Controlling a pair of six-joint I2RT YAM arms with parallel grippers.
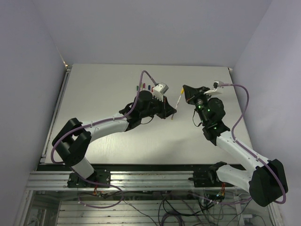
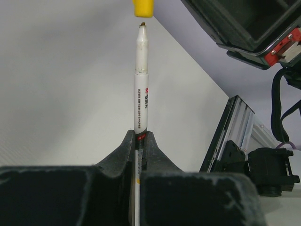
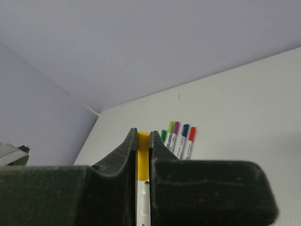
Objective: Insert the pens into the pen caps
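Note:
My left gripper [image 1: 172, 113] is shut on the lower barrel of a white pen [image 2: 142, 80], also seen from above [image 1: 178, 100]; its grip shows in the left wrist view [image 2: 139, 135]. The pen's bare tip points at a yellow cap [image 2: 143, 7] just beyond it, with a small gap between them. My right gripper [image 1: 185, 92] is shut on that yellow cap [image 3: 143, 155], pinched between its fingers [image 3: 143, 135]. The pen tip [image 3: 146, 181] sits right at the cap's open end. Both are held in the air above the table's middle.
Several capped pens lie side by side on the table at the back [image 1: 145, 87]; the right wrist view shows green [image 3: 170, 128], purple [image 3: 175, 128], blue [image 3: 184, 131] and red [image 3: 190, 133] caps. The right arm's wrist [image 2: 263, 28] is close beside the left gripper.

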